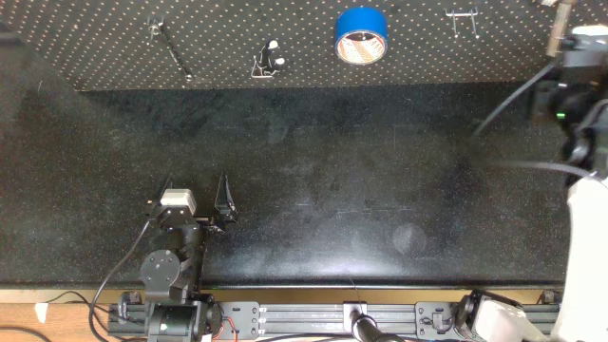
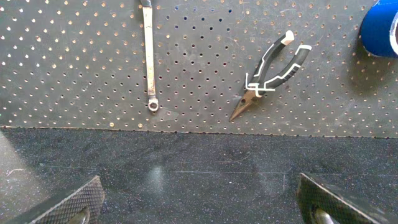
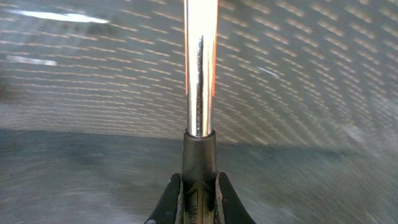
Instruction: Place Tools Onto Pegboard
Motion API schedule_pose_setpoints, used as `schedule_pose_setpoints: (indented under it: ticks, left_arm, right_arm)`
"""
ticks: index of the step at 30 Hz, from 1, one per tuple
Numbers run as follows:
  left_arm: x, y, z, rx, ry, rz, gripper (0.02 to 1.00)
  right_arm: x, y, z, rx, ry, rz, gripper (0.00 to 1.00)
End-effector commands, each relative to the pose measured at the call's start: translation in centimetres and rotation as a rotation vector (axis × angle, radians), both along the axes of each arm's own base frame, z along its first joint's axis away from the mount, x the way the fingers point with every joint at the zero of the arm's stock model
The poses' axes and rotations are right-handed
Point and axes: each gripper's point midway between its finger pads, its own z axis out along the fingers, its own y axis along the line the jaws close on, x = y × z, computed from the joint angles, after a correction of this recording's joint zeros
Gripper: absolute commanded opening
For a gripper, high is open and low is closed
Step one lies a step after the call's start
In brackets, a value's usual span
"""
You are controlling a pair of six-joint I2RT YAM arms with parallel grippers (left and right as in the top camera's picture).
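One shiny tool (image 3: 200,87), gripped by R claw (image 3: 199,194), points at the pegboard (image 1: 427,57); L claw (image 2: 199,204), open, sits farther off.

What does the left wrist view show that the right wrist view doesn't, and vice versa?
Left wrist view: a wrench, pliers and a blue tape roll hanging on the pegboard, beyond the open left tool. Right wrist view: a chrome rod with a black collar, clamped in the right tool. Both: the pegboard and the dark worktop.

A workshop bench: a pegboard (image 1: 95,47) hung with wrench (image 2: 149,56), pliers (image 2: 270,74) and tape (image 1: 361,35) above a black worktop (image 1: 332,171).
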Motion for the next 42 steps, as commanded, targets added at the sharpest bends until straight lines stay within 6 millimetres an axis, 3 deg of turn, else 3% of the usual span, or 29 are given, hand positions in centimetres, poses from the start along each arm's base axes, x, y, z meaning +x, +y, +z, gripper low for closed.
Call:
schedule_pose_setpoints:
  ticks: [1, 7, 15, 16, 17, 19, 22, 26, 28, 35, 42]
  left_arm:
    - [0.0, -0.2, -0.1, 0.012, 0.0, -0.012, 0.996]
    - [0.0, -0.2, -0.1, 0.012, 0.0, -0.012, 0.996]
    - [0.0, -0.2, -0.1, 0.012, 0.0, -0.012, 0.996]
    - [0.0, -0.2, -0.1, 0.012, 0.0, -0.012, 0.993]
    - [0.0, -0.2, -0.1, 0.012, 0.0, -0.012, 0.996]
    - [0.0, -0.2, -0.1, 0.012, 0.0, -0.012, 0.996]
    - [0.0, -0.2, -0.1, 0.012, 0.0, -0.012, 0.996]
    - [0.0, -0.2, -0.1, 0.012, 0.0, -0.012, 0.996]
    - [0.0, -0.2, -0.1, 0.012, 0.0, -0.012, 0.996]
    - [0.0, -0.2, -0.1, 0.012, 0.0, -0.012, 0.996]
    - [0.0, -0.2, -0.1, 0.012, 0.0, -0.012, 0.996]
  right_arm:
    - [0.7, 6.4, -0.1, 0.038, 0.004, 0.15, 0.075]
    - [1.5, 8.7, -2.4, 0.026, 0.07, 0.196, 0.075]
    - [2.2, 8.7, -7.1, 0.048, 0.202, 0.196, 0.077]
    - [2.2, 8.7, -7.4, 0.049, 0.21, 0.196, 0.134]
    - [2.3, 8.7, -8.0, 0.052, 0.225, 0.195, 0.463]
    - [2.3, 8.2, -8.9, 0.034, 0.255, 0.172, 0.976]
    - [1.7, 8.1, -10.5, 0.033, 0.297, 0.165, 0.976]
    - [-1.5, 8.3, -14.7, 0.05, 0.381, 0.162, 0.976]
    - [-3.0, 8.4, -16.0, 0.089, 0.344, 0.118, 0.976]
    - [-8.0, 9.0, -14.2, 0.111, -0.029, 0.1, 0.976]
    - [-11.7, 9.1, -14.3, 0.193, -0.34, 0.052, 0.976]
